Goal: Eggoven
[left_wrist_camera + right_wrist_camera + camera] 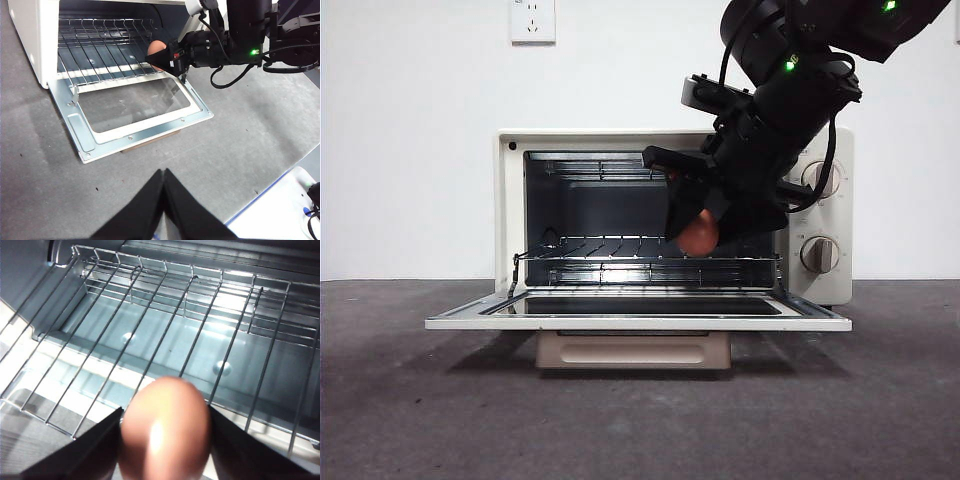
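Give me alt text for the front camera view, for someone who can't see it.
A black right gripper holds a reddish-brown egg just above the wire rack inside a cream toaster oven. The oven's glass door lies folded down flat toward the camera, and two dials sit on its right panel, against a white wall with a power socket.
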Robot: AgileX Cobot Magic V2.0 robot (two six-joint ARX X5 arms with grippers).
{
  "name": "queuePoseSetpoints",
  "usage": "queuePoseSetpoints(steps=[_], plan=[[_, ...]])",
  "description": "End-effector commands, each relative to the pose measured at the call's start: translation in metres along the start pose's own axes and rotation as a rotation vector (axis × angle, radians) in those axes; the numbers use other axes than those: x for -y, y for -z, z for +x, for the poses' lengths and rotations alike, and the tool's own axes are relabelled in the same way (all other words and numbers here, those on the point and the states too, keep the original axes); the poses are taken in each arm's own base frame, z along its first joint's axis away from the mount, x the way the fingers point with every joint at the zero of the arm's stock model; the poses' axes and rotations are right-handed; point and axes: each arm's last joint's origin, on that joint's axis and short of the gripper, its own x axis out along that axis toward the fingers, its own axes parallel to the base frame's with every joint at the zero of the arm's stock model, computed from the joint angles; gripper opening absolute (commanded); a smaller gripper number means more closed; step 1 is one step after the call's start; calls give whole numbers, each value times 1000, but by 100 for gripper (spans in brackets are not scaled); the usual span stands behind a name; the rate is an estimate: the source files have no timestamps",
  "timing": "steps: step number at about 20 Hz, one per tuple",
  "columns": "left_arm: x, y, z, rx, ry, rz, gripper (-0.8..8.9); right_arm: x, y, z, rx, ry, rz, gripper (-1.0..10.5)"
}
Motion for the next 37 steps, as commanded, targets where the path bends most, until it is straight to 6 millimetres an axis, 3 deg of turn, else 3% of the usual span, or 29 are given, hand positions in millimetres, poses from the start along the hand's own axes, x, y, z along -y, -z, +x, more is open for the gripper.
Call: queuePoseSetpoints(steps=[1, 12, 21, 24, 28, 32, 37], plan=[[1, -3, -1, 12, 5, 5, 6, -4, -1, 5, 5, -6, -2, 292], [1, -3, -1, 13, 5, 5, 6, -4, -2, 2, 2, -8, 16, 314], [1, -3, -1, 16, 5, 7, 6, -11, -21, -36, 46, -44, 15, 320], [0, -5, 1, 26, -12, 10, 6, -19, -27, -65, 46, -69, 4, 320], [-9, -19, 20, 47, -76, 13, 6, -33, -36, -129, 102, -118, -19, 320], [-36, -20, 71, 2, -82, -55, 6, -37, -33, -202, 166, -161, -46, 320], [-82, -4, 131, -35, -68, -194, 6, -28, -17, -268, 223, -170, -67, 320]])
